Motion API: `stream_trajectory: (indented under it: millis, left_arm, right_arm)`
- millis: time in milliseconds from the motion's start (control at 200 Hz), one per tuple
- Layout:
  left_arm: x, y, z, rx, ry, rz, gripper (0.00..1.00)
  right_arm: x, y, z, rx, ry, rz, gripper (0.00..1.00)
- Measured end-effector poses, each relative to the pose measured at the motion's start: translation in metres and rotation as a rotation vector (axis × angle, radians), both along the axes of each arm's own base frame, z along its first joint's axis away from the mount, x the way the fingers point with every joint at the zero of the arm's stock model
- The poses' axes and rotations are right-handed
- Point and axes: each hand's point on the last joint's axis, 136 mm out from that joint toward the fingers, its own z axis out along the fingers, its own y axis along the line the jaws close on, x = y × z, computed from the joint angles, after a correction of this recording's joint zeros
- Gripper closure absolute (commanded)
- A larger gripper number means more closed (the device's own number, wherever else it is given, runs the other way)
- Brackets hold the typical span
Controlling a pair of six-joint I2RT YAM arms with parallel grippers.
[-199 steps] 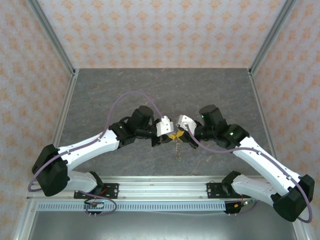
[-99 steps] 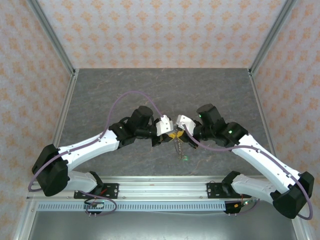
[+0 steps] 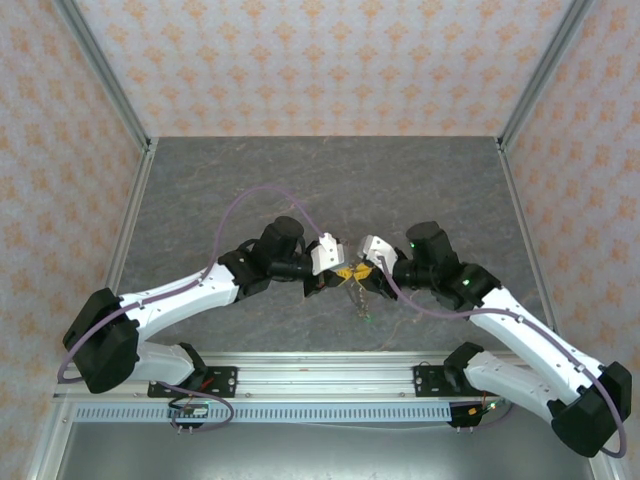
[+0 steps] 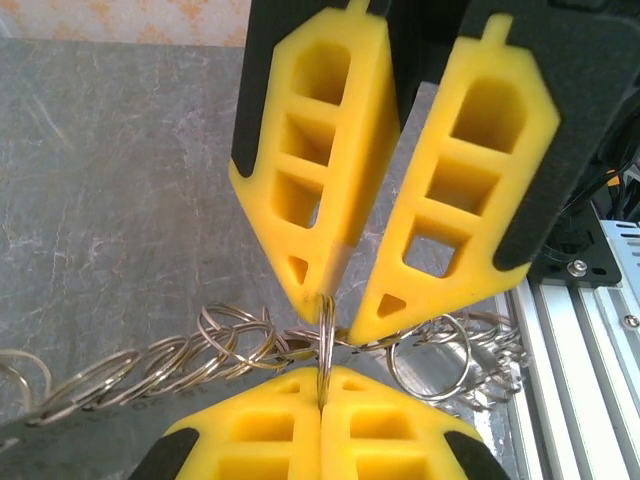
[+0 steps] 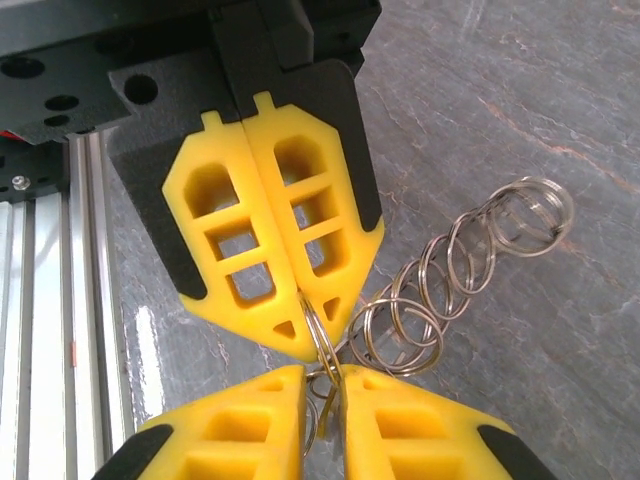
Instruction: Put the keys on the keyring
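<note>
The keyring point(image 3: 357, 298) is a chain of linked silver split rings with a small green tag point(image 3: 367, 316) at its hanging end. Both grippers meet tip to tip above the table's middle. My left gripper point(image 4: 322, 375) is shut on one upright ring point(image 4: 326, 335) of the chain. My right gripper point(image 5: 322, 378) faces it, jaws slightly apart, with that ring loose in the narrow gap. The rest of the chain point(image 5: 470, 260) trails over the table beneath. The keys are too small to make out among the rings.
A grey stone-patterned table point(image 3: 320, 180) lies inside patterned walls. An aluminium rail point(image 3: 320, 375) with both arm bases runs along the near edge. Open table surface lies behind and to both sides.
The right gripper's jaws have parted slightly around the ring. The left gripper has just closed on the ring.
</note>
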Motion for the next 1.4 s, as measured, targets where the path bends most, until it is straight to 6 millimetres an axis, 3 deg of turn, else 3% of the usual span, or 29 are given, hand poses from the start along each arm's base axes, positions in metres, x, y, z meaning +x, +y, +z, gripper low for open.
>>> stream_trajectory:
  millis: [265, 766, 966, 1186, 1401]
  left_arm:
    - [-0.001, 0.0, 0.0, -0.004, 0.004, -0.005, 1.0]
    - [0.008, -0.001, 0.006, 0.076, -0.061, 0.0, 1.0]
    - [0.01, -0.001, -0.001, 0.091, -0.048, 0.004, 1.0]
    - [0.016, 0.005, -0.01, 0.128, -0.053, 0.049, 1.0]
    - [0.023, 0.014, -0.02, 0.187, -0.06, 0.106, 1.0]
  right_arm:
    - [0.002, 0.002, 0.002, 0.095, 0.032, -0.02, 0.97]
    - [0.007, -0.002, 0.012, -0.04, 0.058, -0.046, 0.95]
    - [0.004, 0.0, 0.012, -0.078, 0.03, -0.027, 0.74]
    - [0.004, -0.008, 0.038, 0.004, -0.102, -0.069, 0.68]
    - [0.012, -0.021, 0.032, 0.036, -0.189, -0.164, 0.67]
